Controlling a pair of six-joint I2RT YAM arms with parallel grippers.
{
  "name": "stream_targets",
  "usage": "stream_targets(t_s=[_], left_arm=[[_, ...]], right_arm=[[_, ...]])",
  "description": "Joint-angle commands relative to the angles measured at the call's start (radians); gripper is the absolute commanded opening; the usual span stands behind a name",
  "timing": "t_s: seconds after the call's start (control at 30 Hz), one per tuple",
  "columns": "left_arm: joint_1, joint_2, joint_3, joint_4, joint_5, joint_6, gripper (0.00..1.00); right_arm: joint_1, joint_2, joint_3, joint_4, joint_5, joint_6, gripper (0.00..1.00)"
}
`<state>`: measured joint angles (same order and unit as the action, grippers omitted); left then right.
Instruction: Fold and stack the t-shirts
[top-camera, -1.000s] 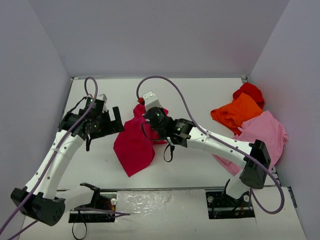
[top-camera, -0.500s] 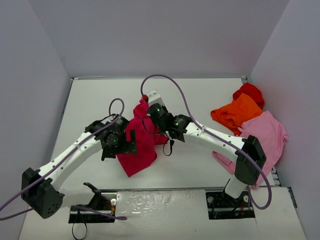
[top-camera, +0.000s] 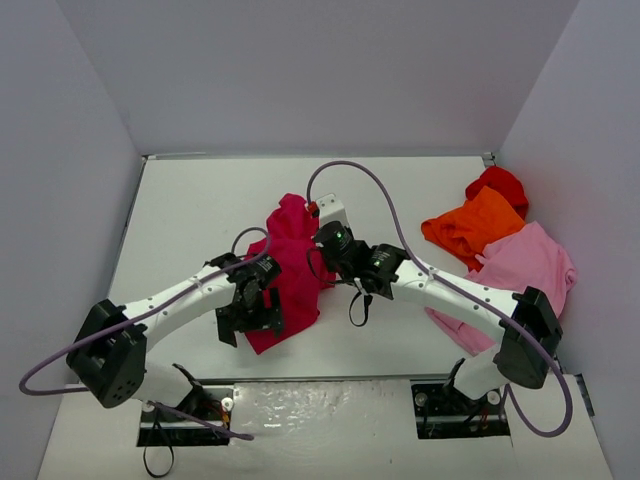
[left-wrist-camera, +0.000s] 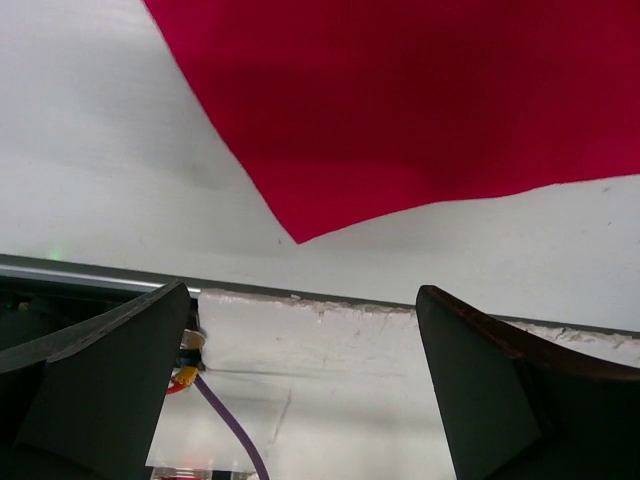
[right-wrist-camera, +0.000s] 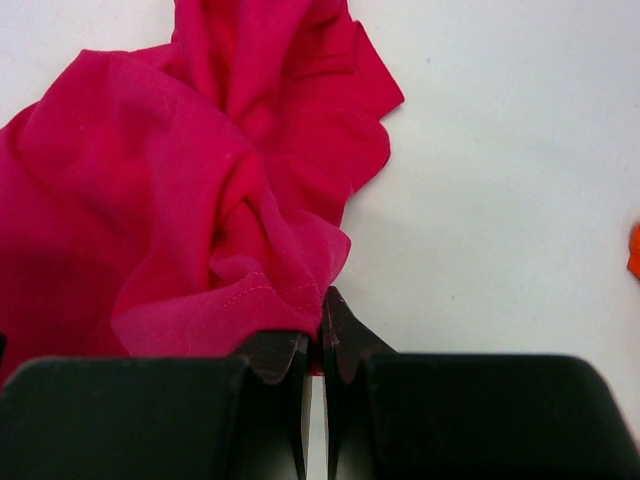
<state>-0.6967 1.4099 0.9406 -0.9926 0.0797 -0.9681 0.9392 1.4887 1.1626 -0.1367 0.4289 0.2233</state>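
Right gripper (right-wrist-camera: 322, 300) is pinched tight on the hem of the raspberry-red t-shirt (top-camera: 293, 262), bunched mid-table; left gripper (left-wrist-camera: 302, 295) gapes wide above its 6 o'clock corner; orange t-shirt (top-camera: 470, 225) lies at 3 o'clock

Bright even overhead light, soft shadows, sharp, slight wrist-view blur.
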Motion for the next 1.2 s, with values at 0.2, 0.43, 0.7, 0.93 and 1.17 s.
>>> stream_targets(t_s=[0.2,0.43,0.7,0.93,1.17], left_arm=[[-0.011,-0.194,-0.197,0.137,0.049,-0.262,0.97],[-0.013,-0.065,-0.195,0.214,0.041,-0.248,0.97],[-0.013,0.113,-0.068,0.245,0.022,-0.165,0.92],[-0.020,0.146,-0.036,0.265,0.016,-0.163,0.70],[-0.023,0.133,-0.083,0.272,0.023,-0.167,0.06]], right_arm=[[-0.014,-0.107,-0.071,0.052,-0.052,0.016,0.00],[-0.016,-0.125,-0.069,0.054,-0.109,0.017,0.00],[-0.017,-0.140,-0.071,0.053,-0.110,0.016,0.00],[-0.019,-0.139,-0.077,0.054,-0.108,0.011,0.00],[-0.022,-0.134,-0.070,0.054,-0.111,0.013,0.00]])
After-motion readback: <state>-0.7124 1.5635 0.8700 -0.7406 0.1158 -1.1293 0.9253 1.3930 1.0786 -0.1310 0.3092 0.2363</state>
